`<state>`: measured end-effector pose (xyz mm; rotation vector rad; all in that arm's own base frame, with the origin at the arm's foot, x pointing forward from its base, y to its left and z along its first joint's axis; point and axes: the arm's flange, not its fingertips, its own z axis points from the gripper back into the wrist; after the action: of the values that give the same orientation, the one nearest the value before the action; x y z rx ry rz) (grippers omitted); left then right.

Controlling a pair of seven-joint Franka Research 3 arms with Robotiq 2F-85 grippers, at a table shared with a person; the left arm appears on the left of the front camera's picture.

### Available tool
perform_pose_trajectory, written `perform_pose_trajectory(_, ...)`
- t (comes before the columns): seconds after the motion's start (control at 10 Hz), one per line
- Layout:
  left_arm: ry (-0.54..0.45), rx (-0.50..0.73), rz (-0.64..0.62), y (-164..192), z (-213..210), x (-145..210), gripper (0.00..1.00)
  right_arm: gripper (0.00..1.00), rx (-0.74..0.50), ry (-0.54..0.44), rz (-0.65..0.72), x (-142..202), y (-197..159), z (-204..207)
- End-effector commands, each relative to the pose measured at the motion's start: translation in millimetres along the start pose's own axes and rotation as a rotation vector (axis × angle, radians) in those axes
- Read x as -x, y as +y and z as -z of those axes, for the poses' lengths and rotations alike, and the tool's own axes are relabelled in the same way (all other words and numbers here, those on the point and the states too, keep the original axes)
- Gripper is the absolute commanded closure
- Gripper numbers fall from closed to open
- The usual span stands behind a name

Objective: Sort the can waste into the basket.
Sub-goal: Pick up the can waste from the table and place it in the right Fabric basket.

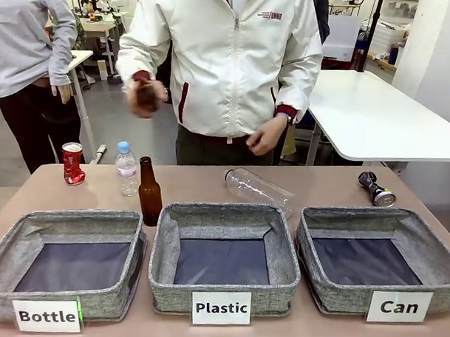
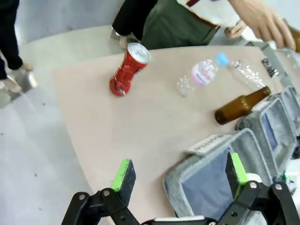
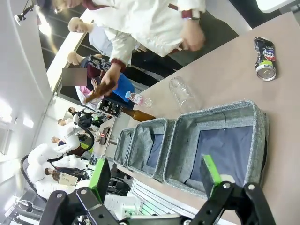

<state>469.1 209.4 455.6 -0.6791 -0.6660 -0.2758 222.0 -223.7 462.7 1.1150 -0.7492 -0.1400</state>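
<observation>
Two cans are waiting on the tabletop [image 1: 196, 183], red can [image 1: 73, 163] standing far left, dark can [image 1: 376, 189] lying just behind the near-right basket [image 1: 340, 294], while left claw [image 2: 180, 171] and right claw [image 3: 154, 171] are hanging spread, ready to pick.

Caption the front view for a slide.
Red can and dark can unsorted, Can basket empty; person holds a bottle.

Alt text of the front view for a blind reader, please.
Three grey baskets, labelled Bottle, Plastic and Can, stand along the table's near edge. Behind, a red can, a small plastic bottle and a brown bottle stand; a clear bottle and a dark can lie.
</observation>
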Motion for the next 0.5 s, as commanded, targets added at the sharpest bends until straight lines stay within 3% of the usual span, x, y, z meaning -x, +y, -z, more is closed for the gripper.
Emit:
perform_pose_trajectory(0.0, 0.005, 0.039, 0.103, 26, 47, -34, 0.0, 0.0, -0.019, -0.015, -0.029, -4, 0, -1)
perform_pose_trajectory(0.2, 0.025, 0.231, 0.049, 43, -28, -29, 0.0, 0.0, -0.019, -0.015, -0.029, -4, 0, -1)
perform_pose_trajectory(0.4, -0.026, 0.225, 0.099, 68, -169, 19, 0.0, 0.0, -0.019, -0.015, -0.029, -4, 0, -1)
